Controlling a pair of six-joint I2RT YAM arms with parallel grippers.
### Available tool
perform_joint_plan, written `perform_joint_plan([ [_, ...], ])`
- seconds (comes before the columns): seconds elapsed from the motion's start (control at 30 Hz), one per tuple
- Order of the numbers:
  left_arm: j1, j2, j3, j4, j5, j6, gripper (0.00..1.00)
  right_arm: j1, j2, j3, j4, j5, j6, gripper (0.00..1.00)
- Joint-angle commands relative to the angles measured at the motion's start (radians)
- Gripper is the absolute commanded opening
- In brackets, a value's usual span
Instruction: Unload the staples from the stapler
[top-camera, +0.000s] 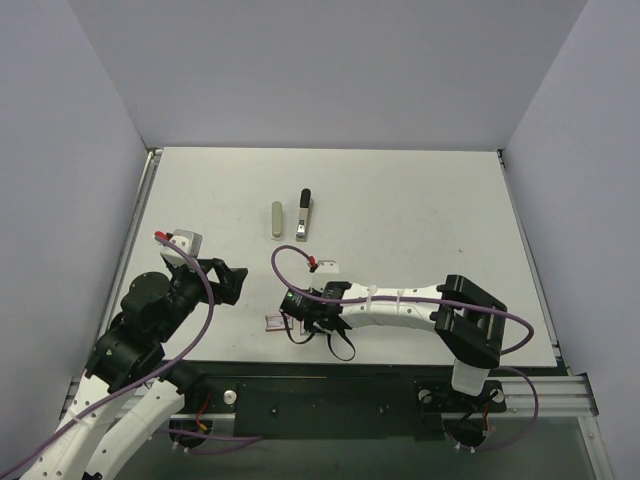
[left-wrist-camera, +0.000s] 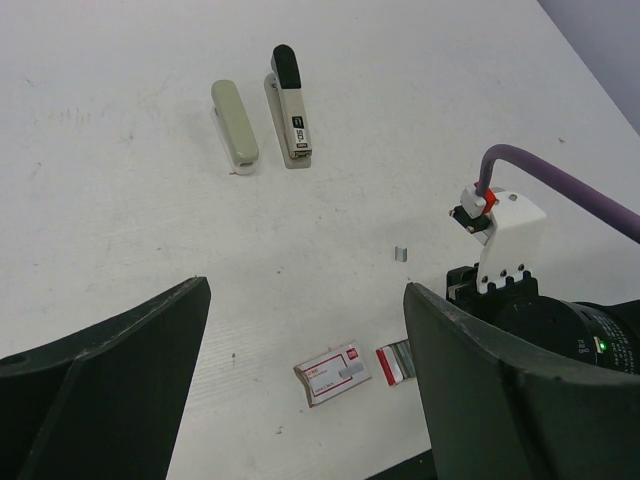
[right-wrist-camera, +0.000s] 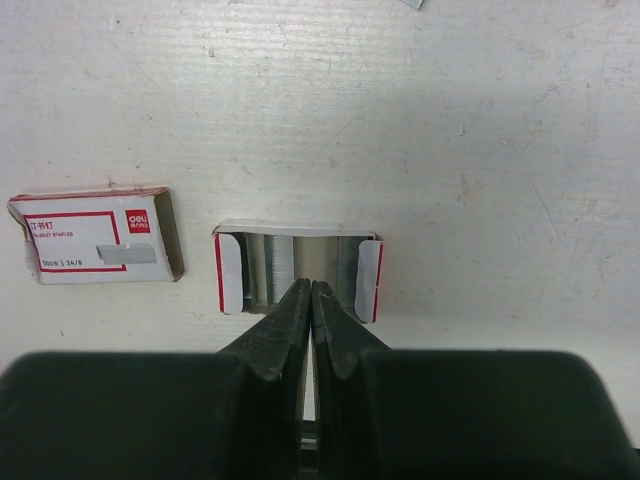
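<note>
"STAPLES" and "24/6" on red-and-white box (right-wrist-camera: 95, 238)

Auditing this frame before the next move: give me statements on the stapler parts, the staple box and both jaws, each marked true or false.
1. The stapler's grey-green shell and black-and-silver inner bar lie side by side, apart. True.
2. The right jaws stand wide open. False: they are shut, tips at the open staple tray.
3. The left jaws grip the shell. False: they are open, holding nothing.
4. The red-and-white box sleeve lies beside its tray, separate. True.
</note>
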Motion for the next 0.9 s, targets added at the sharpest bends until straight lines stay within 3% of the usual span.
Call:
perform_joint_plan([
  [0.0,0.007,0.005,0.004,0.044,0.004,-0.003,0.89,-0.01,0.017,-0.015,-0.015,0.003,0.002,0.0],
  [0.87,0.013,0.01,0.002,0.046,0.007,0.0,0.89,-0.021,0.064,-0.027,0.027,-0.043,-0.008,0.0],
])
